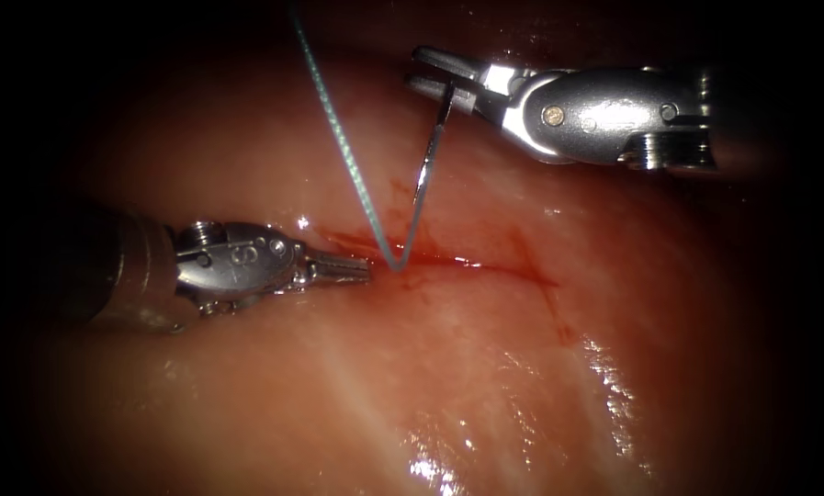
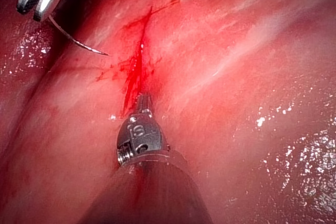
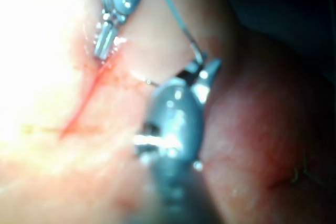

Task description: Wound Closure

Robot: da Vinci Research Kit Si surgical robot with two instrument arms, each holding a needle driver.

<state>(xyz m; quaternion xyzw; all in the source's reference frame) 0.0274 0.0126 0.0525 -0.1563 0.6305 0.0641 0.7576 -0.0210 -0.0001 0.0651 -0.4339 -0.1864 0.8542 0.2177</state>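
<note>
The cut (image 1: 485, 268) runs across the tissue (image 1: 356, 386), with red fluid (image 1: 412, 271) along it. My right tool (image 1: 423, 72) hovers above the cut, jaws parted, with the curved needle (image 1: 425, 170) at the lower jaw. The needle slopes down towards the cut's left part but ends short of it, its lower end meeting the pale thread (image 1: 338, 119), which dips to the cut and rises out of view. My left tool (image 1: 361, 268) lies low at the cut's left end, jaws together and holding nothing. The left wrist view shows it (image 2: 144, 100) at the cut (image 2: 139, 51), with the needle (image 2: 79, 43) beyond.
Wet glare marks the tissue's near side (image 1: 604, 367). The left wrist view has red fluid (image 2: 131, 77) spread around the cut. In the right wrist view the thread (image 3: 176, 14) comes down to the needle's end at the right tool's tips, and the left tool (image 3: 105, 43) sits at the cut (image 3: 84, 103).
</note>
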